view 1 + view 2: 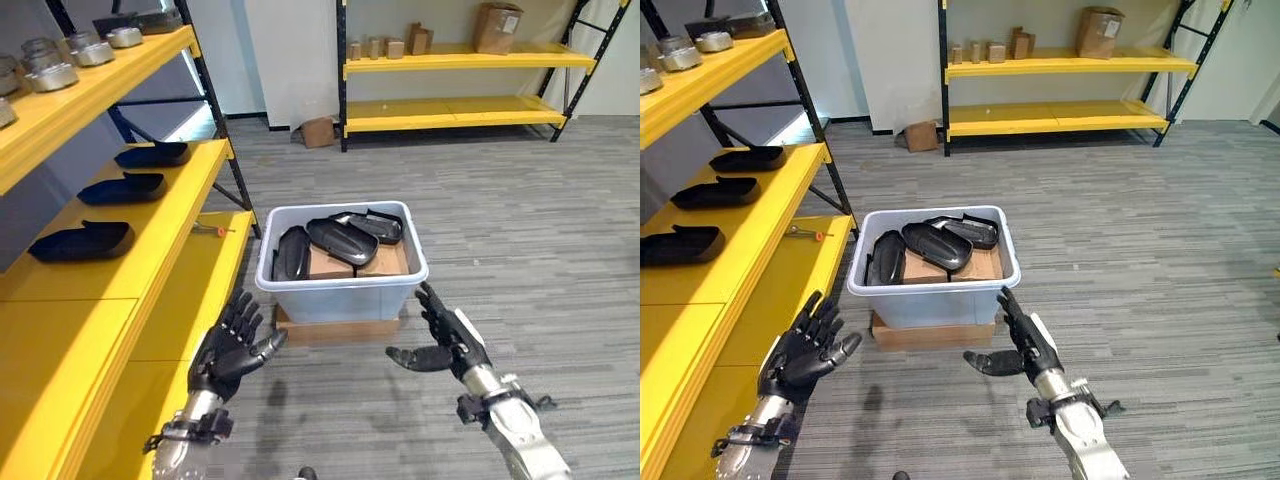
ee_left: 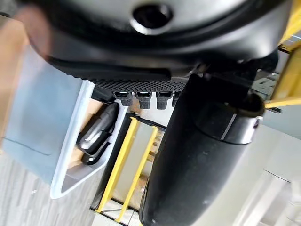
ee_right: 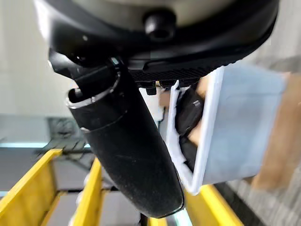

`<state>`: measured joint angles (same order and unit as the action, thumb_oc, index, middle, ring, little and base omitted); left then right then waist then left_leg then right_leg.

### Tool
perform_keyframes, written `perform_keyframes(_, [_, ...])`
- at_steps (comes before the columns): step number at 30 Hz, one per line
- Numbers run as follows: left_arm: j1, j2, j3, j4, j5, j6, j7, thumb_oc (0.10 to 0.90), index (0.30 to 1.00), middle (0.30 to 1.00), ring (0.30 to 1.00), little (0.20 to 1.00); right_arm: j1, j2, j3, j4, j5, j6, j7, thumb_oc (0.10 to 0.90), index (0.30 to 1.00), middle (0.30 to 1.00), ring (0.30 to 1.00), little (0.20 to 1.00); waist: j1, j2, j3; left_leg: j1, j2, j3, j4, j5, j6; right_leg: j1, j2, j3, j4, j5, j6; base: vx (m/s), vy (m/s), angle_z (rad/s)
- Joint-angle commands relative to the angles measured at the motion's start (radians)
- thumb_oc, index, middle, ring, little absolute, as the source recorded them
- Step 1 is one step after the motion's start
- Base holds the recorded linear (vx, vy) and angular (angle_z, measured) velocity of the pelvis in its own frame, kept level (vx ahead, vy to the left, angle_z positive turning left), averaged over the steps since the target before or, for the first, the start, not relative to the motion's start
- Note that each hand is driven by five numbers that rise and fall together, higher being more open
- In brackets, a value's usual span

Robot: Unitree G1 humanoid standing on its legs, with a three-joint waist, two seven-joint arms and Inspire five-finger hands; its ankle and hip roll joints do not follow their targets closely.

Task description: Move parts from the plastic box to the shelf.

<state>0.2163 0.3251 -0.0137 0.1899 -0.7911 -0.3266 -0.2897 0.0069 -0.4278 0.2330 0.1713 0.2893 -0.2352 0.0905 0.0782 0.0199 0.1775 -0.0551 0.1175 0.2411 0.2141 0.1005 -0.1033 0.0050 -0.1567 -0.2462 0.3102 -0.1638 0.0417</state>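
Observation:
A pale plastic box (image 1: 342, 294) stands on a flat cardboard piece on the floor. Inside it lie several black moulded parts (image 1: 341, 240) on brown cardboard. Three similar black parts (image 1: 82, 241) rest on the middle level of the yellow shelf (image 1: 165, 250) at my left. My left hand (image 1: 232, 350) hovers open, fingers spread, just left of the box's near corner and close to the shelf edge. My right hand (image 1: 444, 340) is open too, fingers straight, near the box's right front corner. Neither hand holds anything. Both wrist views show the box (image 2: 56, 136) (image 3: 235, 127) past the fingers.
Metal round parts (image 1: 60, 65) sit on the shelf's top level. A small orange-handled tool (image 1: 212, 229) lies on the lower yellow board. A second yellow shelf (image 1: 450, 110) with cardboard boxes stands at the far wall, with a carton (image 1: 318, 132) on the floor beside it.

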Motion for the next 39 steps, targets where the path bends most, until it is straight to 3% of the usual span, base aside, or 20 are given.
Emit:
perform_keyframes(1, [-0.099,0.013,0.014,-0.052,-0.010,-0.113,-0.019,0.900,1.000,1.000,1.000,1.000,-0.074,-0.006,-0.022,-0.086,0.046,-0.095,0.045,0.900,1.000,1.000,1.000,1.000,-0.020,-0.038,0.032,-0.079,0.016,-0.011,0.399,-0.120,0.041,0.105,0.073,-0.051,-0.227,0.065,-0.058,0.19,-0.079,0.03])
perform_keyframes(5, [-0.084,0.002,0.009,-0.034,-0.021,-0.127,-0.041,0.900,1.000,1.000,1.000,1.000,-0.064,0.015,-0.001,-0.102,0.017,-0.056,0.096,0.900,1.000,1.000,1.000,1.000,-0.019,-0.013,0.037,-0.087,0.012,0.002,0.076,0.009,0.030,0.118,0.097,-0.031,-0.228,0.068,-0.048,0.27,0.159,0.09])
perform_keyframes(7, [-0.063,0.005,0.013,-0.048,-0.025,-0.128,-0.067,0.900,1.000,1.000,1.000,1.000,-0.037,0.005,0.005,-0.129,-0.011,-0.048,0.108,0.900,1.000,1.000,1.000,1.000,-0.014,-0.003,0.036,-0.094,0.052,-0.026,-0.083,0.100,0.001,0.133,0.105,-0.023,-0.231,0.064,-0.044,0.23,0.183,-0.02])
perform_keyframes(9, [-0.041,0.008,0.023,-0.048,-0.041,-0.127,-0.096,0.900,1.000,1.000,1.000,1.000,-0.012,-0.004,0.006,-0.136,0.004,-0.049,0.130,0.900,1.000,1.000,1.000,1.000,-0.006,-0.012,0.041,-0.120,0.085,-0.078,-0.135,0.154,-0.015,0.143,0.097,-0.004,-0.228,0.063,-0.041,0.31,0.265,-0.16])
perform_keyframes(11, [-0.020,0.009,0.050,-0.002,-0.065,-0.154,-0.139,0.900,1.000,1.000,1.000,1.000,0.010,-0.024,0.014,-0.140,0.023,-0.062,0.166,0.900,1.000,1.000,1.000,1.000,0.005,-0.025,0.050,-0.136,0.092,-0.127,-0.138,0.131,-0.011,0.141,0.068,0.012,-0.188,0.040,-0.032,0.37,0.351,-0.46])
perform_keyframes(15, [-0.020,0.012,0.055,0.034,-0.065,-0.173,-0.157,0.900,1.000,1.000,1.000,1.000,0.030,-0.044,0.008,-0.147,0.064,-0.072,0.185,0.900,1.000,1.000,1.000,1.000,0.002,-0.018,0.047,-0.104,0.091,-0.096,-0.143,0.082,-0.002,0.138,0.060,-0.007,-0.146,0.008,-0.029,0.19,0.170,-0.46])
perform_keyframes(18, [-0.023,0.027,0.056,0.029,-0.014,-0.166,-0.157,0.900,1.000,1.000,1.000,1.000,0.046,-0.037,-0.018,-0.145,0.093,-0.080,0.192,0.900,1.000,1.000,1.000,1.000,0.010,-0.022,0.038,-0.049,0.053,-0.087,-0.147,0.002,0.021,0.146,0.053,-0.030,-0.126,-0.013,-0.019,0.22,0.194,-0.09])
perform_keyframes(26, [-0.049,0.061,0.069,0.003,0.022,-0.092,-0.176,0.900,1.000,1.000,1.000,1.000,0.031,0.020,-0.050,-0.163,0.073,-0.057,0.142,0.900,1.000,1.000,1.000,1.000,0.035,-0.039,0.006,-0.005,-0.040,-0.103,-0.126,-0.093,0.087,0.144,0.030,-0.029,-0.065,-0.042,0.000,0.16,0.219,0.20])
perform_keyframes(27, [-0.055,0.069,0.071,-0.005,0.026,-0.079,-0.178,0.900,1.000,1.000,1.000,1.000,0.026,0.030,-0.053,-0.160,0.059,-0.063,0.136,0.900,1.000,1.000,1.000,1.000,0.037,-0.043,0.005,-0.007,-0.062,-0.092,-0.113,-0.115,0.110,0.140,0.023,-0.027,-0.023,-0.039,0.010,0.13,0.303,0.25])
perform_keyframes(30, [-0.063,0.077,0.072,-0.006,0.025,-0.064,-0.179,0.900,1.000,1.000,1.000,1.000,0.019,0.037,-0.058,-0.156,0.057,-0.081,0.127,0.900,1.000,1.000,1.000,1.000,0.039,-0.050,0.004,-0.009,-0.085,-0.080,-0.104,-0.134,0.133,0.130,0.015,-0.028,0.030,-0.025,0.026,0.06,0.191,0.14])
perform_keyframes(33, [-0.087,0.084,0.060,0.001,0.025,-0.046,-0.168,0.900,1.000,1.000,1.000,1.000,-0.008,0.046,-0.062,-0.143,0.038,-0.112,0.075,0.900,1.000,1.000,1.000,1.000,0.047,-0.063,0.006,0.017,-0.134,-0.036,-0.108,-0.176,0.192,0.075,-0.045,-0.051,0.270,0.087,0.081,0.06,0.264,0.01])
perform_keyframes(35, [-0.094,0.077,0.045,-0.013,0.033,-0.045,-0.164,0.900,1.000,1.000,1.000,1.000,-0.017,0.052,-0.068,-0.144,0.033,-0.115,0.060,0.900,1.000,1.000,1.000,1.000,0.048,-0.070,0.013,0.046,-0.156,-0.022,-0.113,-0.209,0.209,0.040,-0.077,-0.049,0.382,0.117,0.107,0.07,0.197,-0.09])
perform_keyframes(36, [-0.097,0.077,0.040,-0.022,0.032,-0.042,-0.161,0.900,1.000,1.000,1.000,1.000,-0.024,0.053,-0.070,-0.141,0.030,-0.119,0.053,0.900,1.000,1.000,1.000,1.000,0.045,-0.061,0.015,0.049,-0.146,-0.011,-0.123,-0.196,0.216,0.009,-0.064,-0.054,0.398,0.145,0.094,-0.01,0.082,-0.23])
perform_keyframes(38, [-0.103,0.080,0.020,-0.039,0.024,-0.041,-0.150,0.900,1.000,1.000,1.000,1.000,-0.041,0.047,-0.072,-0.134,0.025,-0.133,0.055,0.900,1.000,1.000,1.000,1.000,0.022,-0.052,0.027,0.079,-0.145,-0.023,-0.143,-0.195,0.212,-0.064,-0.011,-0.033,0.359,0.133,0.087,0.01,0.004,-0.20])
perform_keyframes(39, [-0.109,0.084,0.009,-0.049,0.019,-0.041,-0.145,0.900,1.000,1.000,1.000,1.000,-0.052,0.037,-0.078,-0.141,0.033,-0.114,0.117,0.900,1.000,1.000,1.000,1.000,0.008,-0.045,0.036,0.103,-0.139,-0.033,-0.160,-0.190,0.199,-0.093,0.005,-0.025,0.281,0.120,0.079,0.04,-0.046,-0.11])
